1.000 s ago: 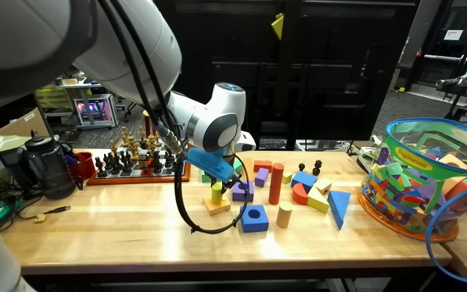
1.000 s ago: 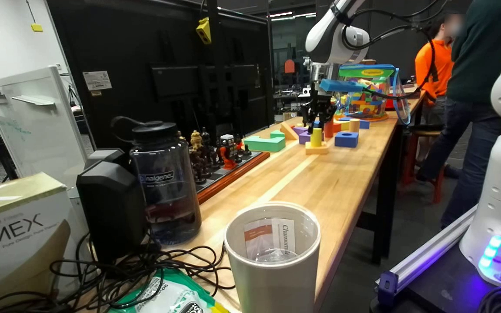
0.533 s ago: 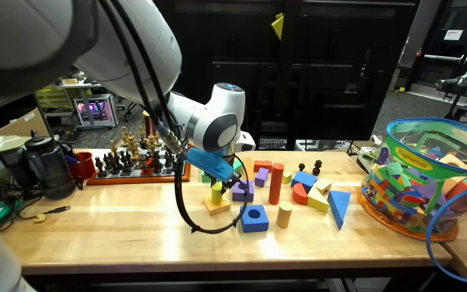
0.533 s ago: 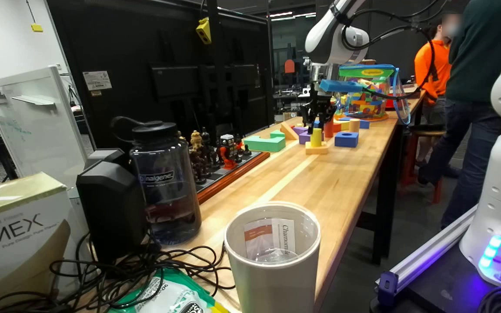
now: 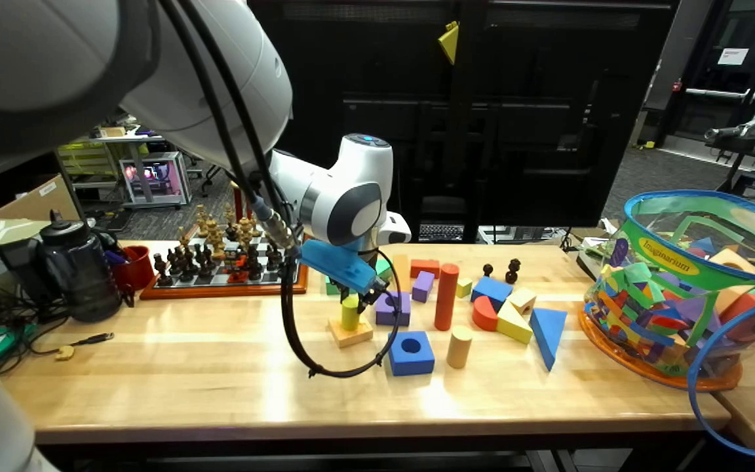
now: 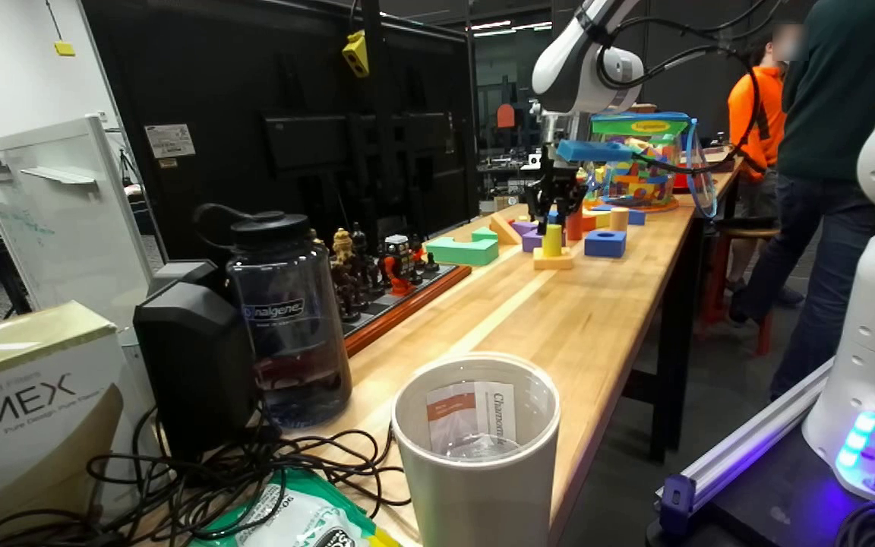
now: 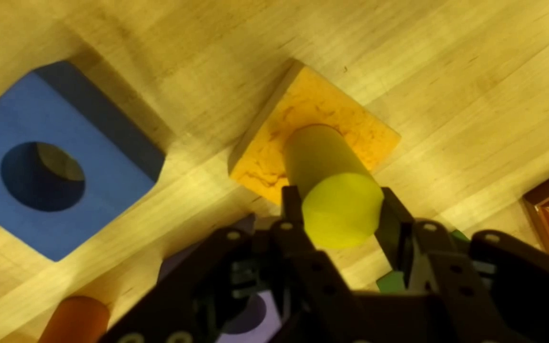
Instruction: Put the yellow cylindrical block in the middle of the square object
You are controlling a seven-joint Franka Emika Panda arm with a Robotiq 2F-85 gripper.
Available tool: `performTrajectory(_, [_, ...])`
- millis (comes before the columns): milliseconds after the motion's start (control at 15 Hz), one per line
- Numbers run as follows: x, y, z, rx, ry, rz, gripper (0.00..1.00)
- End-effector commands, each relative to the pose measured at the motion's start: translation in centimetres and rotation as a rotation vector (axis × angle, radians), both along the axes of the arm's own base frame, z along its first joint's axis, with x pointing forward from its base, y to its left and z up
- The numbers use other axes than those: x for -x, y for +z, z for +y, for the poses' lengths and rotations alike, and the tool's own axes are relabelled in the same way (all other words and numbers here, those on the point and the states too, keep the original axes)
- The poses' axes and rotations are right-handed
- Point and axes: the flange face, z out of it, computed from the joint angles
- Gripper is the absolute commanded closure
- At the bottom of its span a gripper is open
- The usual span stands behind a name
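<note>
The yellow cylindrical block (image 5: 350, 316) stands upright on a flat orange-tan square block (image 5: 351, 336), near the middle of its top. Both also show in an exterior view, the yellow block (image 6: 551, 241) above the square block (image 6: 552, 264). In the wrist view the square block (image 7: 350, 124) lies under the yellow block (image 7: 342, 209). My gripper (image 7: 336, 202) points down, with a finger on each side of the yellow block's upper end. Both fingers appear to touch it. The lower corner of the square block is hidden behind the yellow block and gripper.
A blue block with a round hole (image 5: 411, 362) stands beside the square block. A purple block with a hole (image 5: 393, 310), a red cylinder (image 5: 446, 298) and a tan cylinder (image 5: 459, 347) stand nearby. A chessboard (image 5: 220, 290) lies behind, a block bin (image 5: 662, 321) to one side.
The arm has shifted very slightly leftward in an exterior view. The yellow block and the square block have not visibly moved.
</note>
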Motion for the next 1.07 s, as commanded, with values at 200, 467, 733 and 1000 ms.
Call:
performTrajectory(200, [-0.1,-0.8,0.6,0.049,-0.006,0.024,0.15])
performTrajectory(467, [0.1,-0.7,0.7,0.072,-0.009,0.025,0.00])
performTrajectory(733, [0.8,0.9,1.0,0.115,-0.029,-0.014,0.00])
performTrajectory(1000, [2.2,3.8,1.6,0.160,-0.061,-0.089,0.00])
